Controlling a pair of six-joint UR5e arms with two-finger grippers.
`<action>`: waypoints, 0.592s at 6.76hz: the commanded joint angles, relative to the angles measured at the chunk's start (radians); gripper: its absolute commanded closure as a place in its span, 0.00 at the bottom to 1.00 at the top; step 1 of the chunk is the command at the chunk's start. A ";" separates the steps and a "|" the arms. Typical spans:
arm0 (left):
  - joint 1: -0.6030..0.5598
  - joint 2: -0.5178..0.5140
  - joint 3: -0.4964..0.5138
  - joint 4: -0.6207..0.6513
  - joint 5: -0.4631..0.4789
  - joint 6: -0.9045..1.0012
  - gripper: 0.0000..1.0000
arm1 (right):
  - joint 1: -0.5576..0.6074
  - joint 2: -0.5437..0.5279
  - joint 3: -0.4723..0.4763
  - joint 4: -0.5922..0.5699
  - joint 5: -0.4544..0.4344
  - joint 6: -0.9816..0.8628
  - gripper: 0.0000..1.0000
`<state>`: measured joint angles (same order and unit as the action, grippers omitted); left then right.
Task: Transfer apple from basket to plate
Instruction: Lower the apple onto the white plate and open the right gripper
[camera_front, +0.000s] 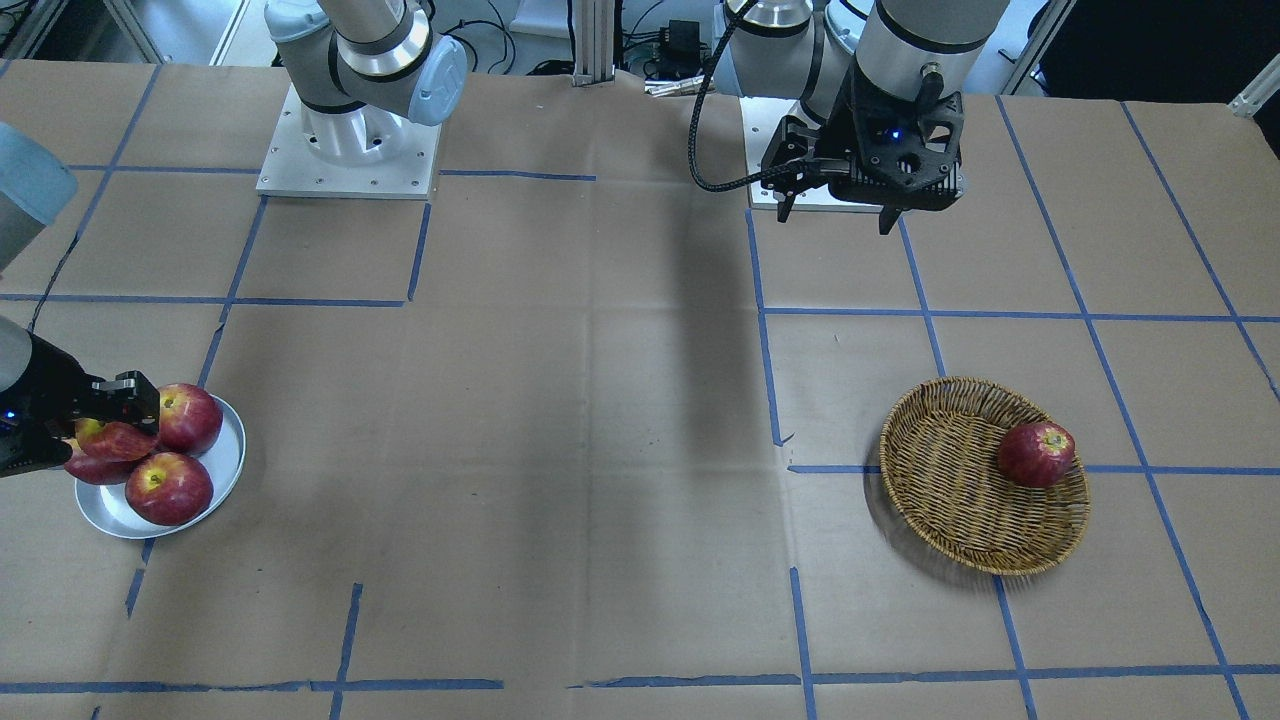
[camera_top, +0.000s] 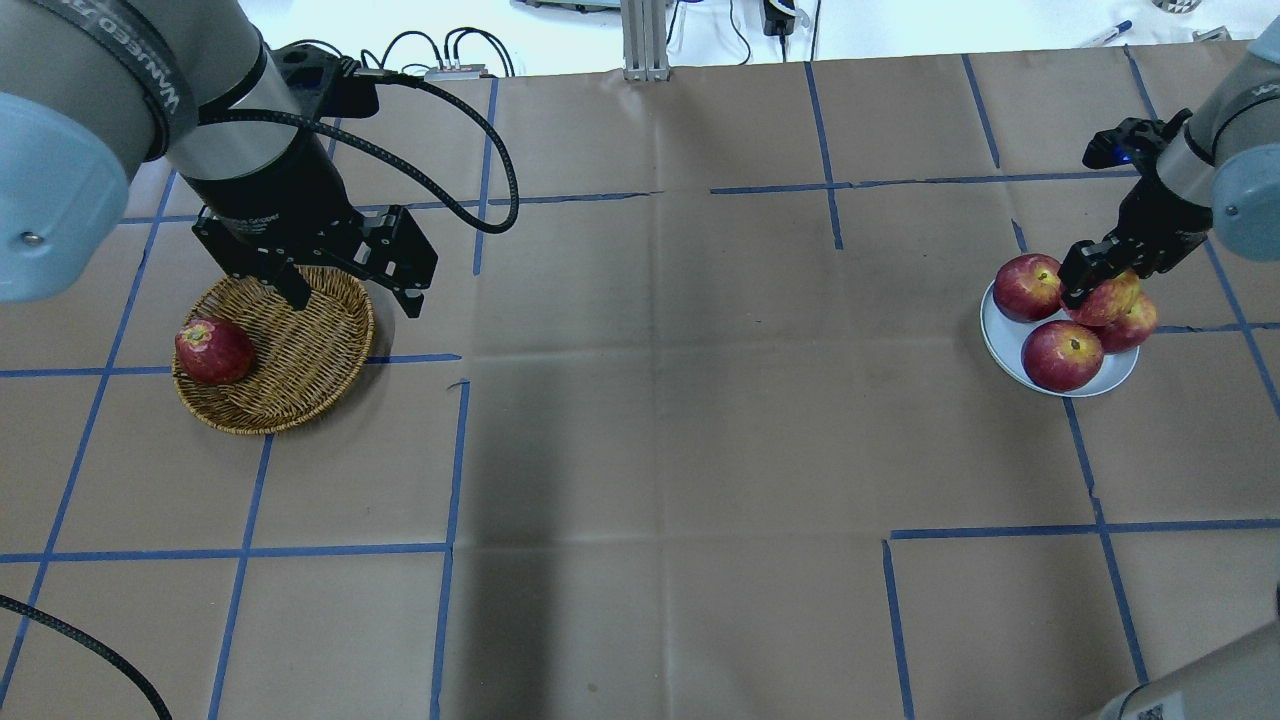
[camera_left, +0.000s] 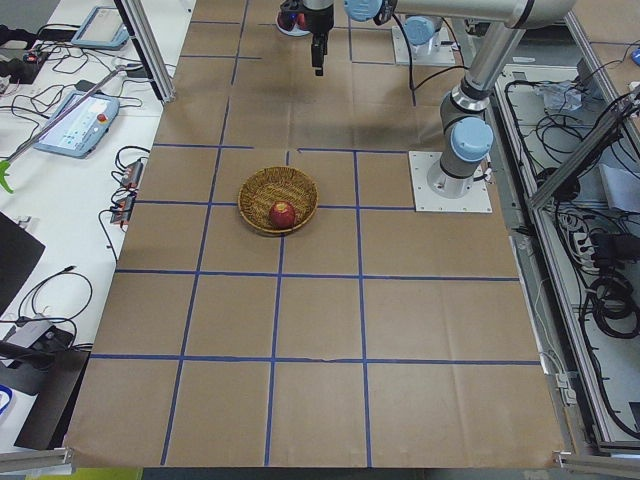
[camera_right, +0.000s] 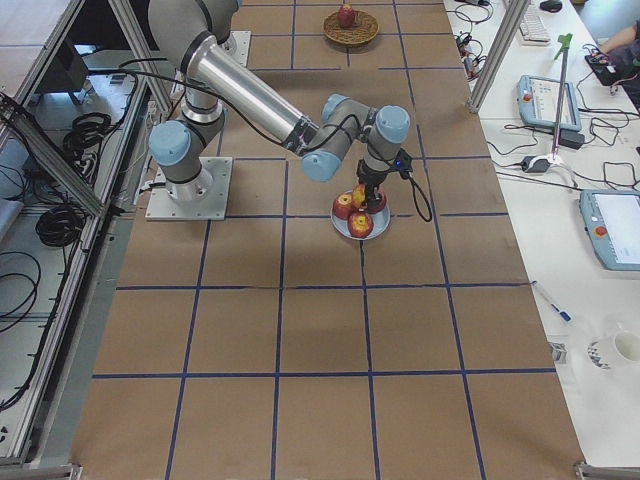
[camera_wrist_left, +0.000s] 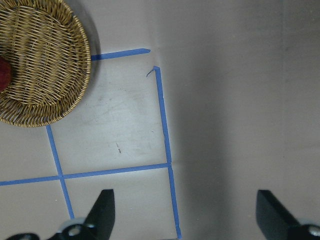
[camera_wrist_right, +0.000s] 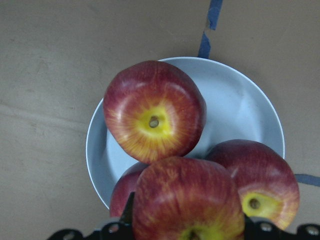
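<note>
My right gripper (camera_top: 1100, 288) is shut on the apple (camera_top: 1112, 299), pinkish-red and streaked, with yellow at its stem. It holds the apple over the silver plate (camera_top: 1000, 340), against or just above three other apples lying there. In the right wrist view the apple (camera_wrist_right: 185, 200) sits between the fingers (camera_wrist_right: 128, 220), over the plate (camera_wrist_right: 235, 105). The wicker basket (camera_top: 300, 360) at the left holds one dark red apple (camera_top: 213, 350). My left gripper (camera_top: 355, 295) is open and empty, raised over bare table to the basket's right.
Three apples fill most of the plate: one at its far left (camera_top: 1027, 285), one at the front (camera_top: 1062, 355), one at the right (camera_top: 1138, 322). Blue tape lines cross the brown paper-covered table (camera_top: 650, 400). The arm bases (camera_front: 345, 150) stand at the robot's edge.
</note>
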<state>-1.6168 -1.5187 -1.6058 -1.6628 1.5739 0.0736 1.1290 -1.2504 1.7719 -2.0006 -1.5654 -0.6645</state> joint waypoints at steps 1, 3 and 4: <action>0.000 0.000 0.001 0.000 0.000 0.000 0.01 | 0.000 -0.001 0.015 -0.023 -0.004 0.002 0.65; 0.000 0.000 0.000 0.000 0.000 -0.003 0.01 | 0.000 -0.003 0.009 -0.041 -0.008 0.002 0.04; 0.000 -0.002 0.000 0.000 0.000 -0.005 0.01 | 0.000 -0.004 0.003 -0.041 -0.013 0.005 0.00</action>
<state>-1.6168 -1.5190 -1.6059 -1.6628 1.5738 0.0708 1.1290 -1.2536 1.7808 -2.0359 -1.5738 -0.6616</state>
